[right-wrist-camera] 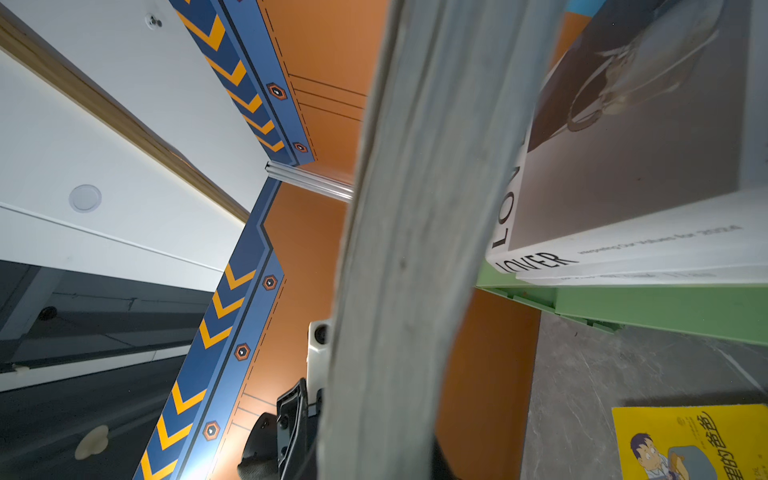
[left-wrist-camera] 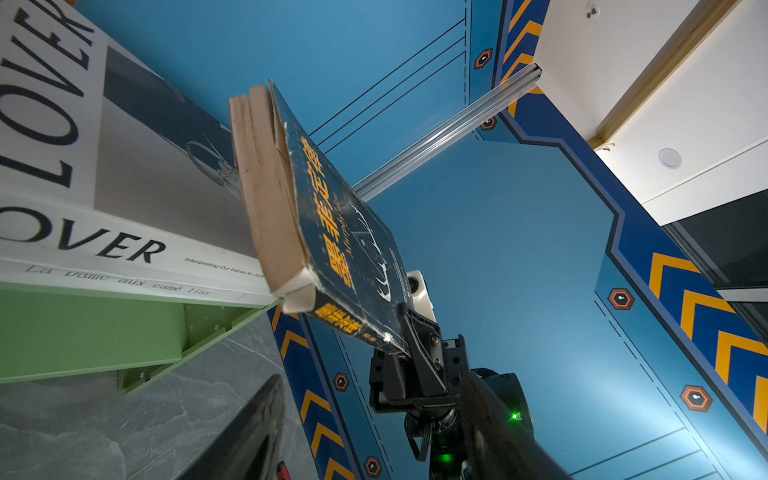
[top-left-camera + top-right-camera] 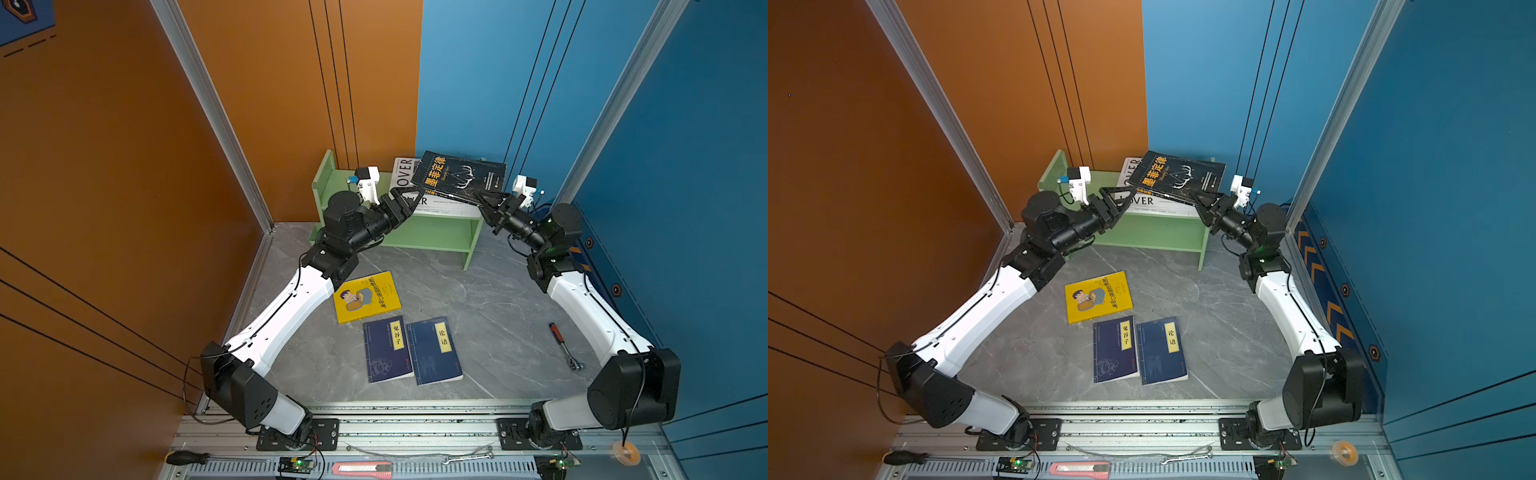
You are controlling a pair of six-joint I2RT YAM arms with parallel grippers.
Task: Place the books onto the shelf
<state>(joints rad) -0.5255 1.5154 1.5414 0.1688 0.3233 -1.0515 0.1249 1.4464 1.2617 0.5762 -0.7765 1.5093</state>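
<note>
The black book with yellow characters (image 3: 461, 176) (image 3: 1177, 174) (image 2: 353, 237) hangs tilted over the right part of the pale green shelf (image 3: 428, 232) (image 3: 1158, 235). My right gripper (image 3: 484, 200) (image 3: 1198, 198) (image 2: 409, 349) is shut on its near right corner. My left gripper (image 3: 415, 193) (image 3: 1127, 195) (image 2: 374, 436) stands open just off the book's left corner, holding nothing. Two white books (image 3: 404, 176) (image 2: 124, 249) (image 1: 623, 249), the upper marked "LOVER", lie stacked on the shelf's top tier. A yellow cartoon-cover book (image 3: 367, 297) and two navy books (image 3: 388, 349) (image 3: 434, 351) lie flat on the grey table.
A ratchet wrench (image 3: 565, 347) lies at the table's right. On the front rail lie a screwdriver (image 3: 187, 457), a utility knife (image 3: 361, 467), a spanner (image 3: 467, 457) and a tape roll (image 3: 625, 453). Orange and blue walls stand close behind the shelf.
</note>
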